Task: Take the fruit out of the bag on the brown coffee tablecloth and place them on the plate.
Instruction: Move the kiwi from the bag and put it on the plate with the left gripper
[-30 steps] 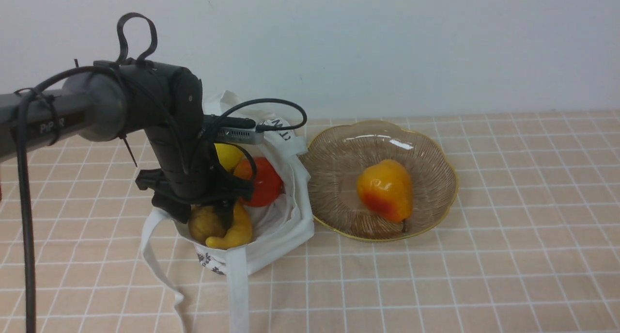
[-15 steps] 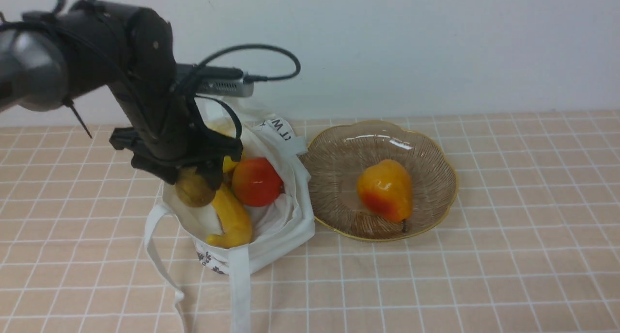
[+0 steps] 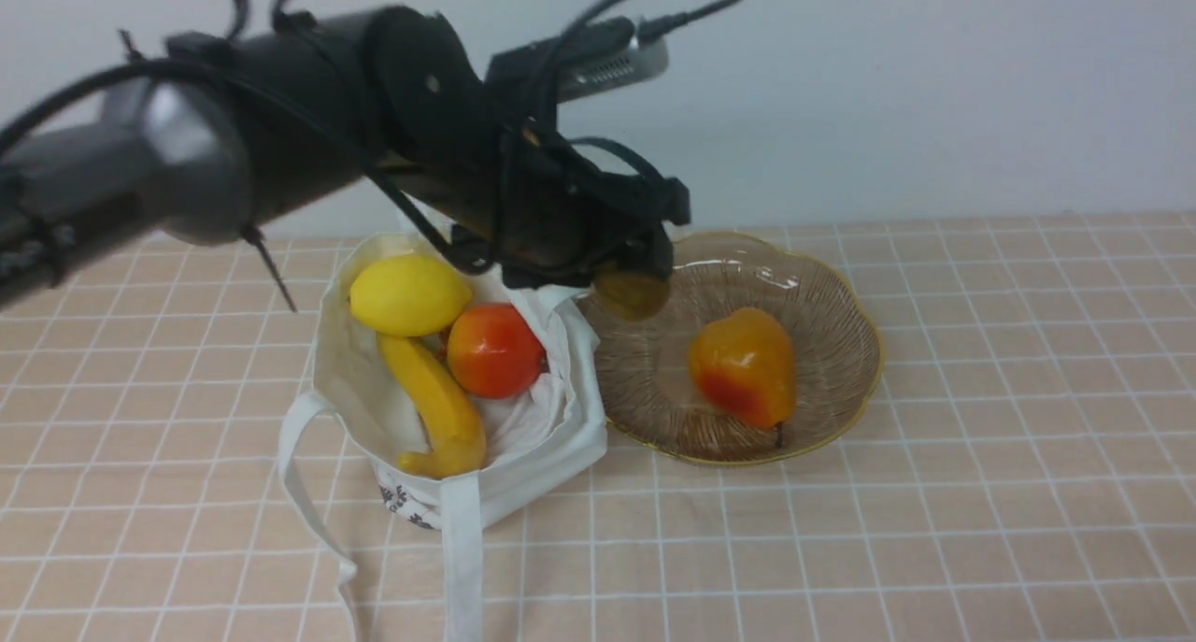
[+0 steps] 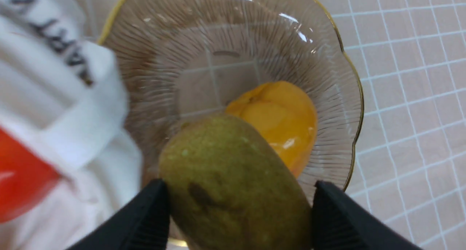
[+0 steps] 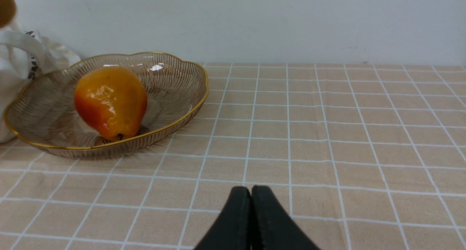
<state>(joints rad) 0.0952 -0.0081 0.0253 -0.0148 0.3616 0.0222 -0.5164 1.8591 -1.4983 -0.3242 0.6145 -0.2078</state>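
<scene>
My left gripper (image 3: 635, 282) is shut on the olive-brown kiwi (image 3: 633, 293) and holds it above the left rim of the glass plate (image 3: 841, 306). In the left wrist view the kiwi (image 4: 233, 184) sits between both black fingers (image 4: 147, 213) over the plate (image 4: 164, 60). An orange-yellow pear (image 3: 745, 365) lies in the plate. The white bag (image 3: 551, 446) stands left of the plate with the lemon (image 3: 408, 294), red-orange fruit (image 3: 495, 350) and banana (image 3: 434, 406) inside. My right gripper (image 5: 251, 195) is shut and empty, low over the checked cloth (image 5: 327, 133), right of the plate (image 5: 182, 97).
The bag's long white straps (image 3: 462, 558) trail on the cloth (image 3: 934, 530) toward the front edge. A pale wall runs along the back of the table. My left arm (image 3: 280, 147) reaches across above the bag.
My left gripper has lifted the kiwi out of the bag and carried it right, to above the plate's left rim. The lemon is now uncovered.
</scene>
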